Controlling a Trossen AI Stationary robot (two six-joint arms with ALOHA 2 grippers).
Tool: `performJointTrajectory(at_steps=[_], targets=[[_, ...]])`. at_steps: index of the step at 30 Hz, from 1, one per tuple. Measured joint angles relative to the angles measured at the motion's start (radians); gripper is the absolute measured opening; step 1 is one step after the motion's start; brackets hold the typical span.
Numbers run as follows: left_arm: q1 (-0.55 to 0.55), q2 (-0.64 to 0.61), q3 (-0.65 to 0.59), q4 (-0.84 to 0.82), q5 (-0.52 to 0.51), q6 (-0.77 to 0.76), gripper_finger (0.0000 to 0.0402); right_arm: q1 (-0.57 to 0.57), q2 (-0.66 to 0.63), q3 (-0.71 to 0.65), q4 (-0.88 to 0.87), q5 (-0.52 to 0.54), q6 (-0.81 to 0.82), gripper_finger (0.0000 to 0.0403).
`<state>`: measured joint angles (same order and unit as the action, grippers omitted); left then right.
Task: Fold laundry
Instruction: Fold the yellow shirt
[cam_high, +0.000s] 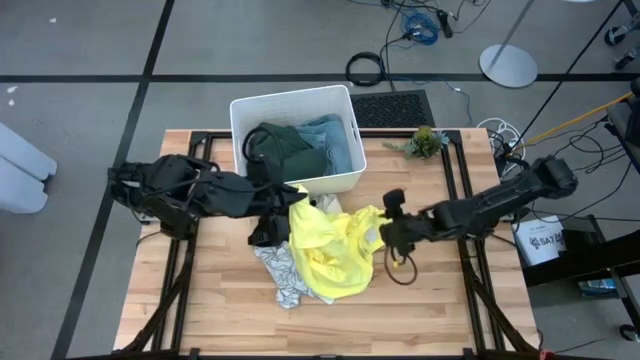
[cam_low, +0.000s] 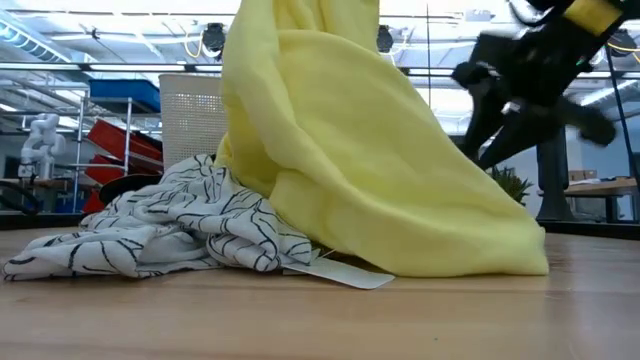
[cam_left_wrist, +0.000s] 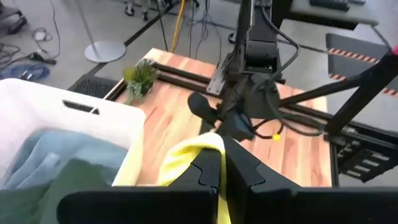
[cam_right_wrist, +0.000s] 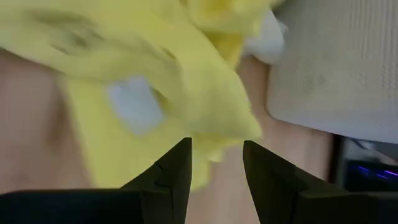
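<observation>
Your left tool is clamped on the yellow garment, lifting it off the worktop, while your right tool hangs with fingers apart beside it.

The yellow garment was a soft, matt cloth with loose folds, and a white paper-like tag lay at its edge. The white garment with black line pattern was thin, crumpled cloth. The table top was smooth pale wood planks with a light sheen. The white bin looked like matt plastic, its wall finely perforated. The green garment and light blue garment inside were soft cloth.
</observation>
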<state>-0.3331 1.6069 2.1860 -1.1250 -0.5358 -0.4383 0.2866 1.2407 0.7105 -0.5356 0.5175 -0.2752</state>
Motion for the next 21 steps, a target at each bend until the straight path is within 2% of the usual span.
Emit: performJointTrajectory(at_steps=[4,12,17,21], targets=[[0.000,0.000,0.000,-0.010,0.006,-0.002,0.0008,-0.069,0.057,0.000,0.009,0.060,-0.130,0.0130],[0.000,0.000,0.000,-0.023,0.013,0.007,0.0009,-0.121,0.134,0.000,0.118,0.061,-0.336,0.0130],[0.000,0.000,0.000,-0.051,0.015,0.007,0.0009,-0.091,0.137,0.000,0.244,0.060,-0.365,0.0130],[0.000,-0.001,0.000,-0.075,0.016,0.006,0.0009,-0.049,0.137,0.000,0.271,0.050,-0.323,0.0130]])
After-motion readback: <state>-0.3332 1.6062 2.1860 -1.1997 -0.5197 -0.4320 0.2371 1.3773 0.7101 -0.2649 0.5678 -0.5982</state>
